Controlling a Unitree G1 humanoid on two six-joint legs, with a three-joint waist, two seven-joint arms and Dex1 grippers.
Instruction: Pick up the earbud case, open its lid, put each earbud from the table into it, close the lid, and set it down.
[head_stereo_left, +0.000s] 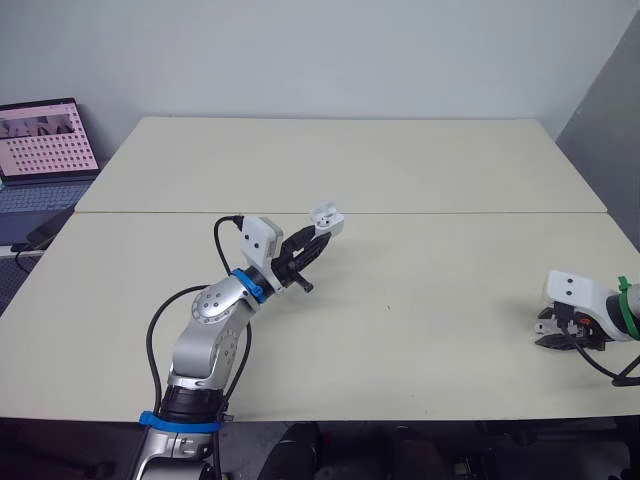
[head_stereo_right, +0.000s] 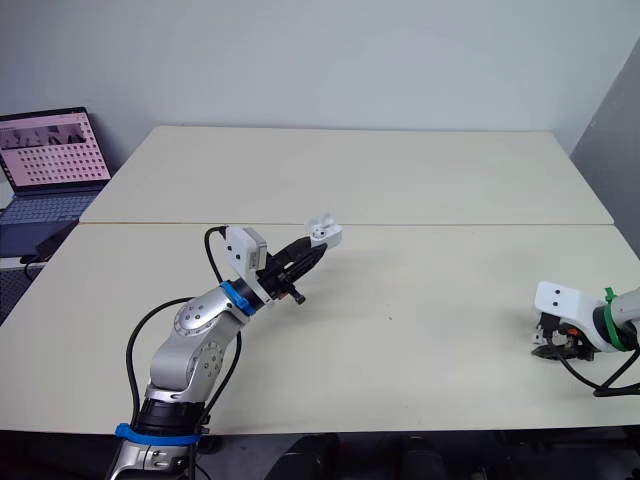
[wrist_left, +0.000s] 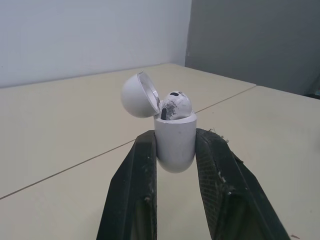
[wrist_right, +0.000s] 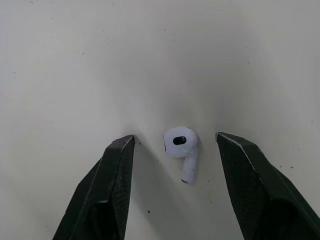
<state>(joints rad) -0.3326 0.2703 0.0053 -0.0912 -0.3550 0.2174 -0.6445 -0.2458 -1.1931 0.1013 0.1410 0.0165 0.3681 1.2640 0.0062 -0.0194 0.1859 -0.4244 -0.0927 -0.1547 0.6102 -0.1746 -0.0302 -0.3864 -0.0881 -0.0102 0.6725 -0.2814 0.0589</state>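
Your right hand (wrist_right: 175, 136) hangs wide open over the loose earbud (wrist_right: 179, 142), one finger on either side and neither touching it. The earbud lies flat on the matte, pale desk (wrist_right: 75, 60). Come straight down and close across the bulbous head, not the thin stem. It's smooth, glossy white plastic, and I'd expect it to squirt out of a skewed pinch.

Well apart on your left, the left hand (head_stereo_left: 312, 243) is clamped on the earbud case (wrist_left: 174, 145). That's a rounded, glossy white shell, held upright with its domed lid (wrist_left: 136, 95) hinged back. The seated earbud (wrist_left: 176, 105) shows dark smudges. Hold that case level for the drop-in.
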